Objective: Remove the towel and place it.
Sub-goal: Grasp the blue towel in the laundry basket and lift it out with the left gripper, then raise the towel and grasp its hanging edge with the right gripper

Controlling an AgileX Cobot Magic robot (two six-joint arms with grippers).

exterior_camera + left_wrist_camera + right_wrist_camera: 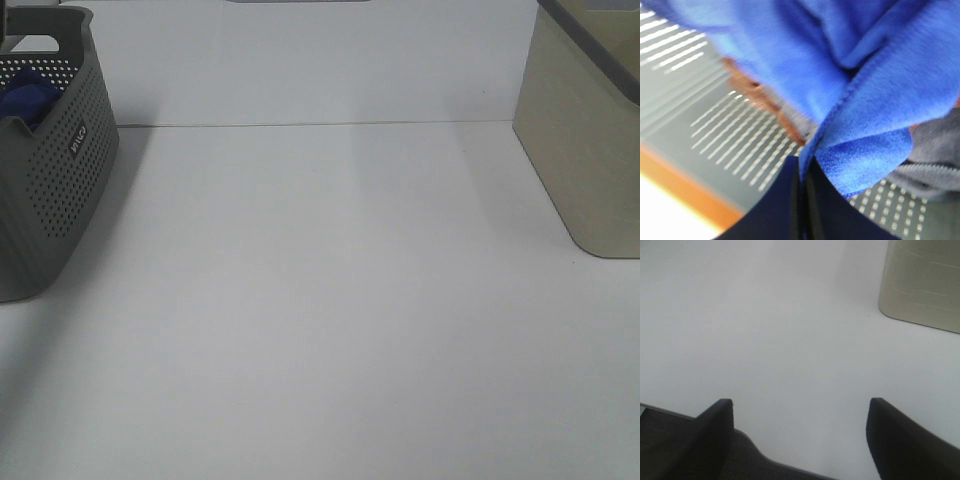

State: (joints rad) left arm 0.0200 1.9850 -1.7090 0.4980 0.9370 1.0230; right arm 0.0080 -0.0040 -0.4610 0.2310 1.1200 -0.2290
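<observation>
White tabletop spans the scene. The left gripper presses its fingers together on a fold of the blue towel, inside the grey perforated basket at far left. The right gripper, fingers apart, hangs well away, so the left arm is nearer.

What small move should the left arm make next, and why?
Probably a straight lift. The left gripper looks shut on an edge of the towel, which lies inside the grey basket, so raising it should draw the cloth over the rim.
</observation>
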